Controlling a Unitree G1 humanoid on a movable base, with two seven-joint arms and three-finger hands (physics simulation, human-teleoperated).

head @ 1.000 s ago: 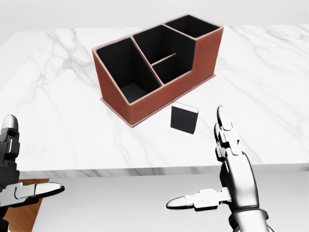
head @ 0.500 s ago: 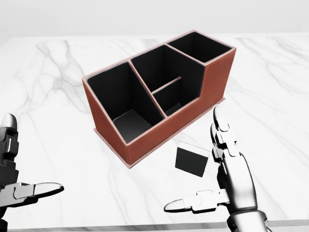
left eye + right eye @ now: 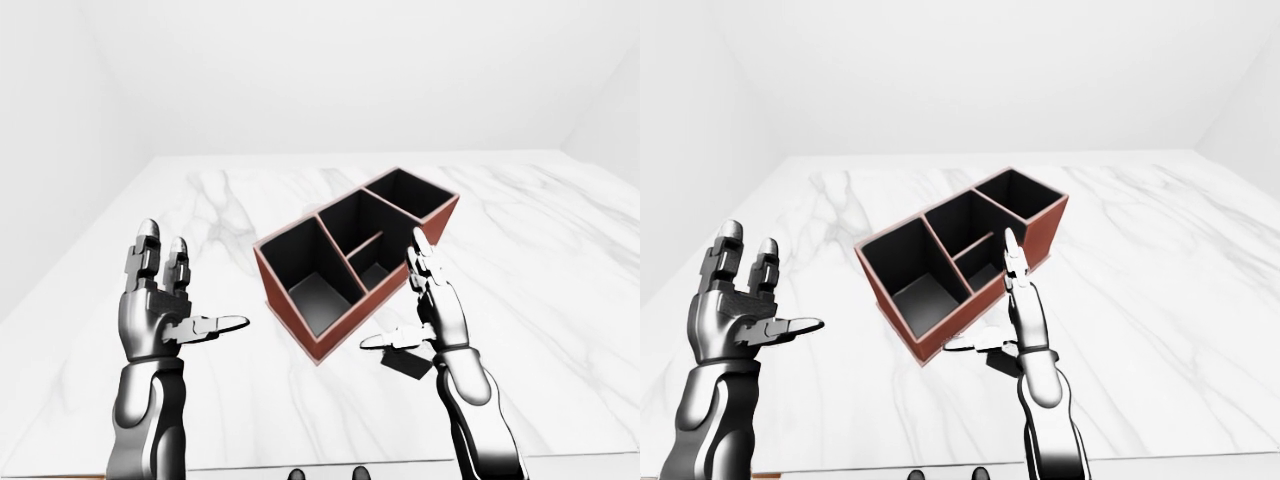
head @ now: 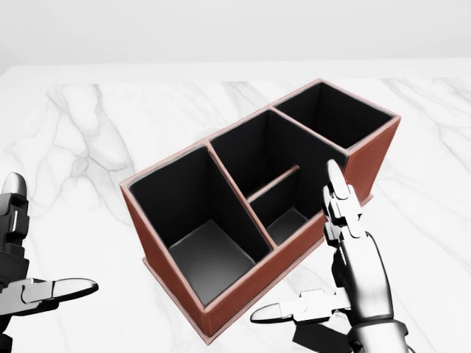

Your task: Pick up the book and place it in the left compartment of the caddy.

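The brown caddy (image 4: 243,288) with black compartments stands slantwise on the white marble table (image 3: 540,260). Its large left compartment (image 4: 200,243) holds nothing. The book (image 3: 410,363), a small dark block, lies on the table just below the caddy's near wall, partly hidden behind my right hand. My right hand (image 3: 393,295) is open, fingers upright against the caddy's wall, thumb stretched left over the book. My left hand (image 3: 197,278) is open too, raised at the left and apart from the caddy.
The marble top runs wide around the caddy to left and right in the eye views. Its near edge shows at the bottom of the left-eye view. Plain white walls stand behind.
The camera has moved closer to the table: the caddy looms larger and lower, and the book has slid to the picture's bottom edge. Both hands keep their open pose.
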